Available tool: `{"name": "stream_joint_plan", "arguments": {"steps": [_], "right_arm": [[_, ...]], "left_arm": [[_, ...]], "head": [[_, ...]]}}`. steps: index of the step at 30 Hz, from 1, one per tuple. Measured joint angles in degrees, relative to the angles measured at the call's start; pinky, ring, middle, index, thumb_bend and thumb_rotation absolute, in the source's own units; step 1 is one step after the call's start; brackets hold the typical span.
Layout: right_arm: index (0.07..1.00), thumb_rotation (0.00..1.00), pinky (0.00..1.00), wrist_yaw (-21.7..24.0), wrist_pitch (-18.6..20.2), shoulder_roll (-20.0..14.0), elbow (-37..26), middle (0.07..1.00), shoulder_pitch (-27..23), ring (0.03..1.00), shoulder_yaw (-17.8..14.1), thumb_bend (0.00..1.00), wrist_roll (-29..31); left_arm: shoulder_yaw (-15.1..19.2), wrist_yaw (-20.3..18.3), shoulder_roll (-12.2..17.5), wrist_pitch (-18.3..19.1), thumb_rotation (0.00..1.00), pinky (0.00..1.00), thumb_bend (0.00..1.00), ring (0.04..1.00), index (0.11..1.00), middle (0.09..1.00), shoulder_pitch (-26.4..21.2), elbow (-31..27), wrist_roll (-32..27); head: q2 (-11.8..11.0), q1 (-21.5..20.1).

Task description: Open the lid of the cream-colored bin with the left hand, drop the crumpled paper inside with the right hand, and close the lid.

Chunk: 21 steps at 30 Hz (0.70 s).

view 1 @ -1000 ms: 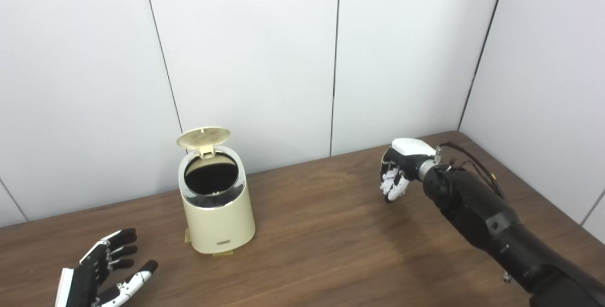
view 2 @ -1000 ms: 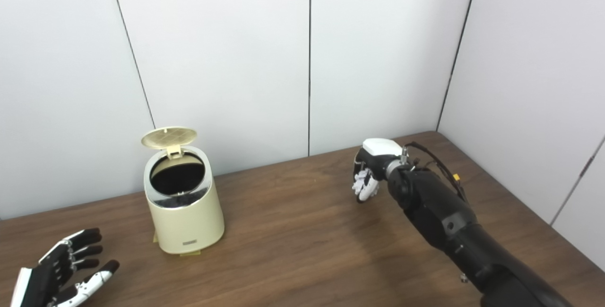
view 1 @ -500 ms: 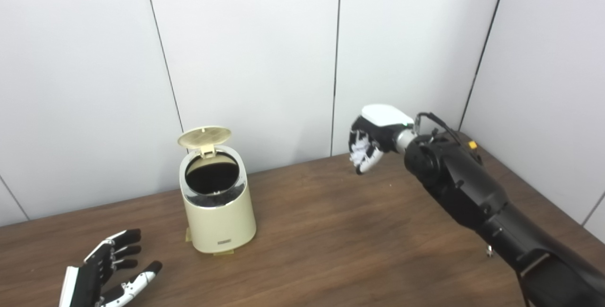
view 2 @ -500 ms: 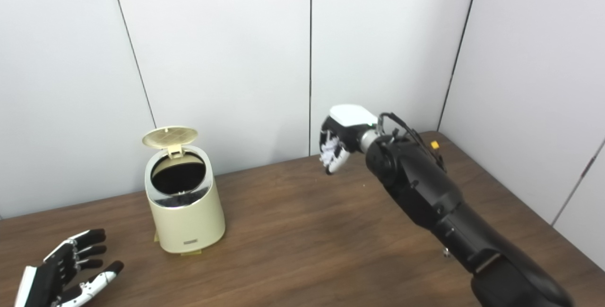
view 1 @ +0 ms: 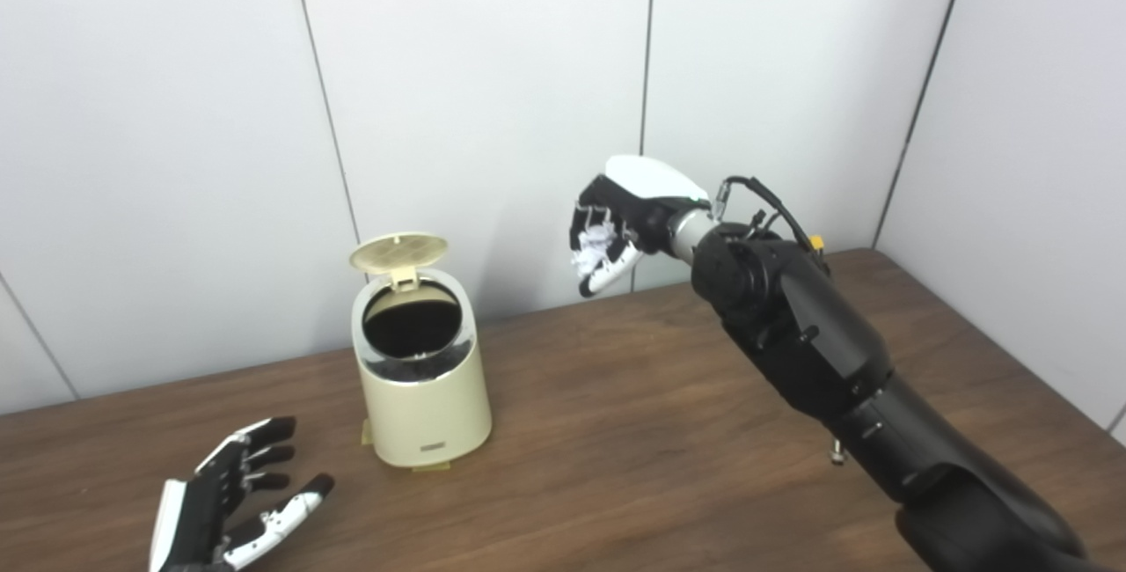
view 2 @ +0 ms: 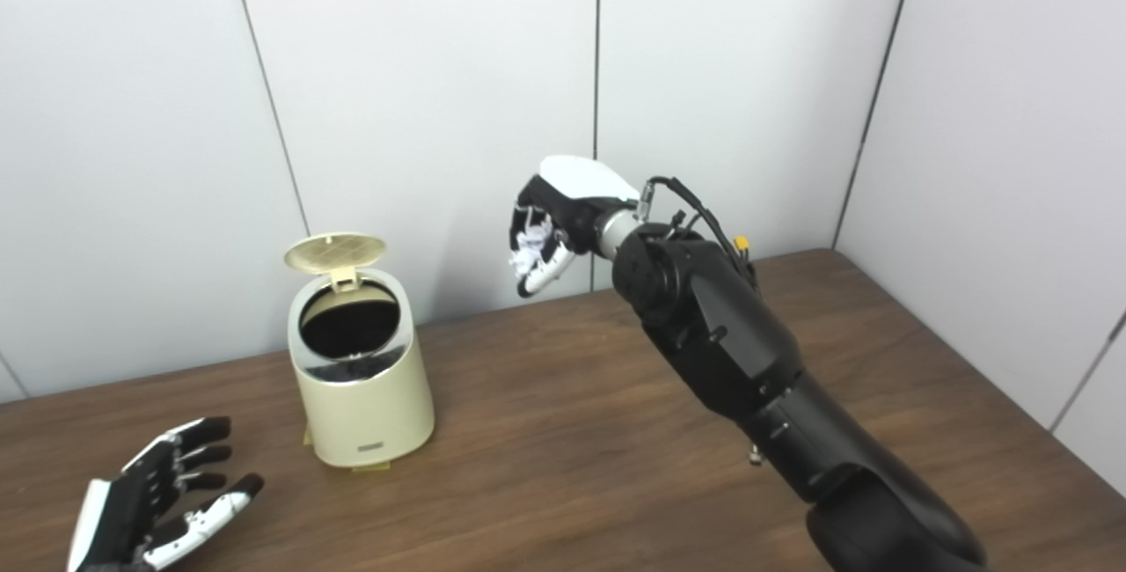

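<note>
The cream-colored bin (view 1: 424, 396) stands on the wooden table (view 1: 616, 431) left of centre, its round lid (view 1: 398, 251) tipped up at the back and the dark inside showing. My right hand (view 1: 607, 233) hangs in the air to the right of the bin and higher than its rim, fingers curled around the white crumpled paper (view 1: 591, 244). My left hand (view 1: 233, 506) lies low at the front left, open, palm facing right, apart from the bin.
White wall panels run behind the table and along its right side. Bare brown tabletop stretches between the bin and my right arm (view 1: 818, 361).
My right hand has risen off the table and swung left toward the bin with the paper in it. The left hand stays put; the camera has shifted a little.
</note>
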Motion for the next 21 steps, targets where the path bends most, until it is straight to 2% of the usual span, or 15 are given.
{"name": "stream_joint_plan", "arguments": {"steps": [4, 10, 13, 17, 21], "right_arm": [[0.49, 0.0, 0.36, -1.4, 0.0, 2.4, 0.2, 0.499, -0.2, 0.415, -0.4, 0.52, 0.4], [0.49, 0.0, 0.37, -3.1, 0.1, 5.6, 0.7, 0.494, -0.2, 0.418, -0.3, 0.52, 0.7], [0.484, 0.0, 0.38, -3.1, 0.0, 6.4, 0.8, 0.495, -0.2, 0.424, -0.1, 0.52, 0.9], [0.477, 0.0, 0.39, -3.2, -0.2, 7.0, 0.8, 0.496, -0.2, 0.436, 0.3, 0.52, 1.1], [0.482, 0.0, 0.4, -3.9, -2.1, 7.5, 1.1, 0.494, -0.2, 0.431, 0.8, 0.52, 2.1]], "left_arm": [[-0.1, 0.2, -0.8, 0.0, 0.18, 0.63, 0.72, 0.733, 0.761, 0.773, -0.1, 0.1, 0.1], [-0.6, 1.4, -1.6, -0.9, 0.16, 0.63, 0.71, 0.73, 0.757, 0.768, -1.0, 1.3, 0.8], [-1.1, 1.8, -2.2, -0.9, 0.17, 0.65, 0.72, 0.739, 0.762, 0.767, -1.4, 1.6, 1.0], [-1.5, 2.1, -2.8, -0.8, 0.15, 0.62, 0.72, 0.722, 0.754, 0.757, -1.4, 1.6, 1.4], [-1.6, 2.3, -3.2, -0.7, 0.16, 0.62, 0.72, 0.723, 0.763, 0.765, -1.4, 1.5, 2.5]], "head": [[0.0, 2.0], [0.0, 5.3], [0.0, 6.0], [0.1, 6.9], [0.2, 7.6]]}}
